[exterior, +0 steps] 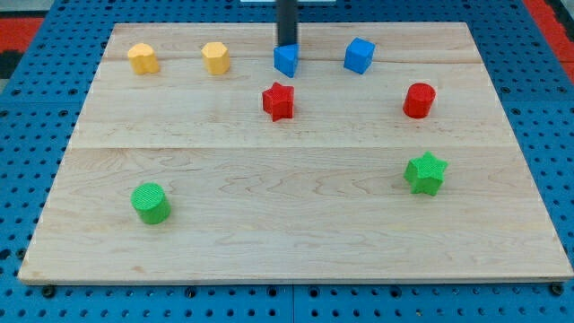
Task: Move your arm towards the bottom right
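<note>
My tip (pixel 286 45) stands near the view's top edge of the wooden desk (pixel 296 233), about in the middle from left to right. My end effector is only a plain dark rod with no jaws, so there is nothing on it that could be apart or together; it holds no block. The tip's end is touching, or just above, the top of a blue block (pixel 286 60), and I cannot tell which of the two.

The bottom right of the desk is well apart from my tip, at the other corner of the view. Between the tip and that corner lie several blocks. A red star-shaped block (pixel 279 100) is just below the blue block. A second blue cube (pixel 359 55) is to the view's right of my tip. Further right and lower is a red cylinder (pixel 419 100), and below it a green star (pixel 425 173), the nearest block to the bottom right.

On the view's left are two yellow blocks (pixel 143 58) (pixel 215 57) near the top, and a green cylinder (pixel 151 203) lower down.
</note>
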